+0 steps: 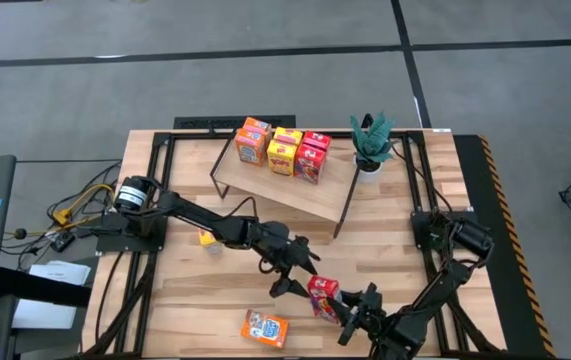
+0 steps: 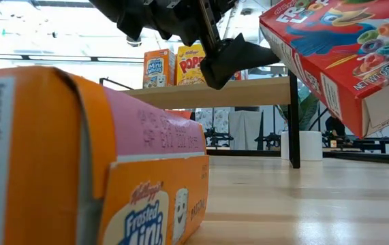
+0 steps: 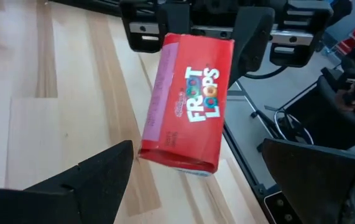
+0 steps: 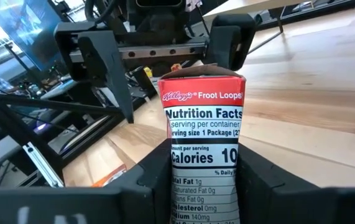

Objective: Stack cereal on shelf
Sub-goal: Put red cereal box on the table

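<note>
My right end effector point(image 1: 350, 312) is clamped on a red cereal box point(image 1: 322, 296), held off the plank surface point(image 1: 195, 290) at its near edge. My left end effector point(image 1: 293, 275), fingers apart, faces it. An orange box point(image 1: 265, 327) lies nearby; others stand on the shelf point(image 1: 285, 190). Grey floor surrounds.

The right gripper point(image 1: 350, 318) reached in from the near right corner of the table point(image 1: 415, 240), its fingers point(image 4: 143, 180) closed on the red cereal box point(image 1: 322, 297) and holding it tilted above the table's near middle. The left arm stretched from the table's left edge, its left gripper point(image 1: 293, 275) spread wide, just beside that box.
</note>
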### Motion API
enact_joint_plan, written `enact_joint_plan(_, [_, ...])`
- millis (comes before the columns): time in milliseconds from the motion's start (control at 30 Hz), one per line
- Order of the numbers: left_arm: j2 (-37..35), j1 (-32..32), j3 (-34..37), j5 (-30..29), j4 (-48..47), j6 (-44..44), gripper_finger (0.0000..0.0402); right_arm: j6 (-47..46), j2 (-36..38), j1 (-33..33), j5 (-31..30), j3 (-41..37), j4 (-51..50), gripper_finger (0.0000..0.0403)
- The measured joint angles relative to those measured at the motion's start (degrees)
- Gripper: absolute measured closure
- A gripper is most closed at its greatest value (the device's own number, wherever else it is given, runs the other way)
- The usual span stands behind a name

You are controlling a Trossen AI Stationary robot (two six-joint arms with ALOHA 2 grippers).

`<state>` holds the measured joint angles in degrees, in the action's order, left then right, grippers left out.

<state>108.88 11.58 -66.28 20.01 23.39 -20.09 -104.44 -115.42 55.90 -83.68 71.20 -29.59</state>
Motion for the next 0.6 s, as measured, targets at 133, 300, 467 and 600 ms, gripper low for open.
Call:
enact_joint_plan(133, [0.00,-0.23,0.00,0.54,-0.05,-1.15,0.0054,-0.01,0.00,-0.02,0.04,0.00,0.14,0.0255])
enact_joint_plan(300, [0.00,-0.23,0.00,0.32,-0.02,-1.18,0.0062,-0.02,0.00,-0.02,1.05,0.00,0.33,0.0249])
enact_joint_plan(467, [0.00,-0.23,0.00,0.29,-0.60,-1.65,0.0111,0.00,0.00,-0.02,1.31,0.00,0.74,0.0243])
enact_joint_plan(600, [0.00,-0.23,0.00,0.26,-1.18,-1.91,0.0140,0.12,0.00,-0.02,1.31,0.00,1.02,0.0247])
